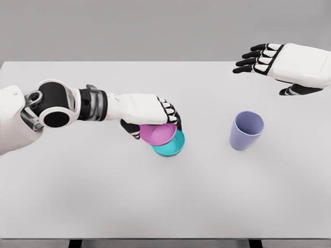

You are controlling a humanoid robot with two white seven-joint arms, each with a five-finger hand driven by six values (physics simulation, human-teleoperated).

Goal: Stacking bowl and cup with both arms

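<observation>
A pink bowl (158,134) is held in my left hand (155,121), fingers curled over its far rim and thumb at its left side. It hangs tilted over a teal bowl (172,145) that sits on the white table (103,196) and overlaps its left part; I cannot tell whether they touch. A lavender cup (246,130) stands upright on the table to the right. My right hand (269,64) hovers open above the table's far right, well behind the cup, holding nothing.
The table's front edge runs along the bottom of the view, its far edge along the grey backdrop. My left forearm (93,106) stretches across the table's left half.
</observation>
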